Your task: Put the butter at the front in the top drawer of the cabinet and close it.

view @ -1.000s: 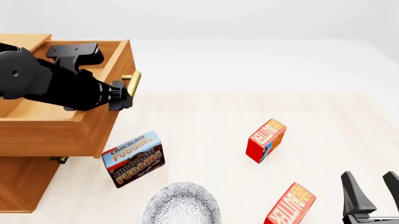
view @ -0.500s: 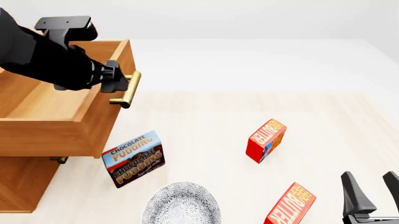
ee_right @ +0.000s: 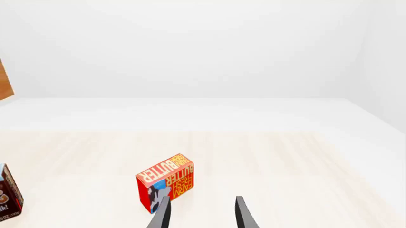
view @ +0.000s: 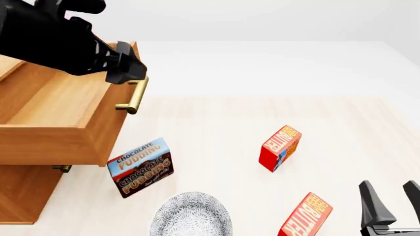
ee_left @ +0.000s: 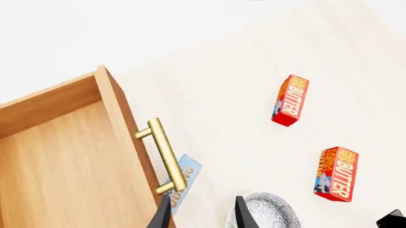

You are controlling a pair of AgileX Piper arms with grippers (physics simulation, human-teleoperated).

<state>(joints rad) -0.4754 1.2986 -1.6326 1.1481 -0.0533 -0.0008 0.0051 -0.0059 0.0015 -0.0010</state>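
Observation:
The front butter (view: 307, 216) is a red carton standing at the table's near edge, left of my right gripper (view: 388, 189), which is open and empty. In the left wrist view that same butter (ee_left: 337, 173) stands close to the plate. The cabinet (view: 19, 196) is at the left with its top drawer (view: 52, 105) pulled out and nothing in it. My left gripper (view: 131, 73) hovers just above the far end of the brass handle (view: 135, 96); in its wrist view the gripper (ee_left: 201, 216) is open, short of the handle (ee_left: 163, 154), holding nothing.
A second butter carton (view: 281, 147) stands farther back mid-table; it looks like the one ahead of the right gripper (ee_right: 201, 216) as a carton (ee_right: 166, 187). The Chocolate Pudding box (view: 141, 167) stands beside the drawer front. A patterned plate (view: 190, 216) lies near the front edge.
My left arm has risen and drawn away from the drawer handle. The drawer stays pulled out. The right arm and both cartons have not moved.

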